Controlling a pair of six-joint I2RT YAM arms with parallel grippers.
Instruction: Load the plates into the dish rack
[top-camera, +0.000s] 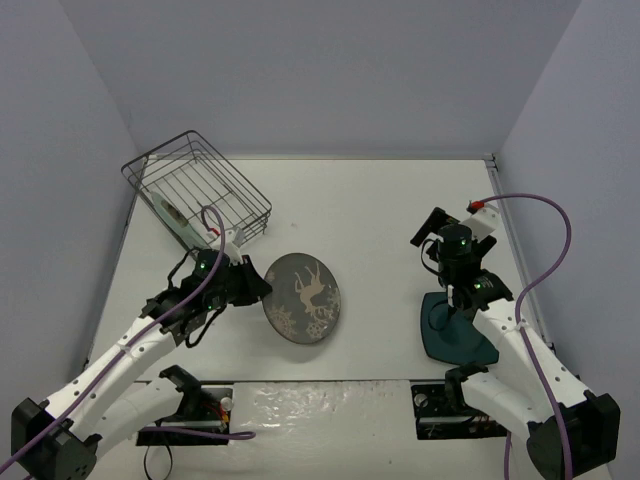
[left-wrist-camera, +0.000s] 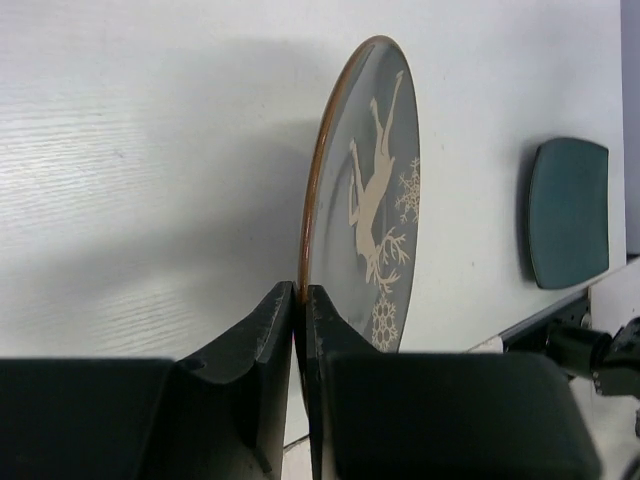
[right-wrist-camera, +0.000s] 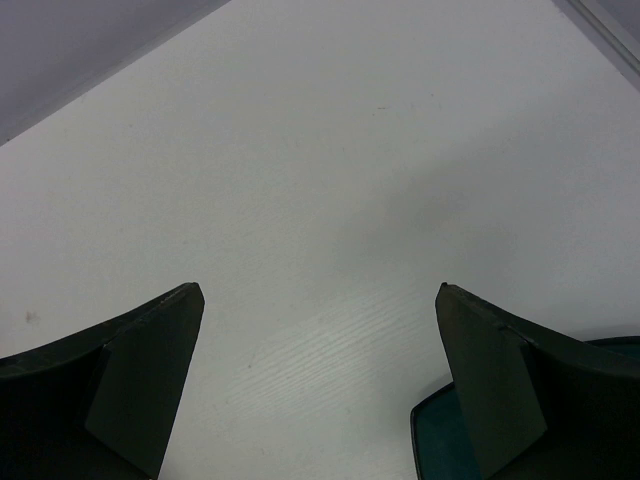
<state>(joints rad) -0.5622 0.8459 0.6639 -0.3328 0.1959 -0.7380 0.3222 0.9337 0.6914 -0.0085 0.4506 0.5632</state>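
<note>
Left gripper (left-wrist-camera: 300, 295) is pinching the near rim of the grey deer plate (left-wrist-camera: 370, 200), one finger on each face. The plate is at mid-table (top-camera: 380, 220), apart from the dish rack (top-camera: 195, 185) at the far left corner. A pale plate (top-camera: 177, 213) stands inside the rack. Right gripper (right-wrist-camera: 320, 290) is spread wide, holding nothing, just beside the teal plate (top-camera: 455, 335) at the right
</note>
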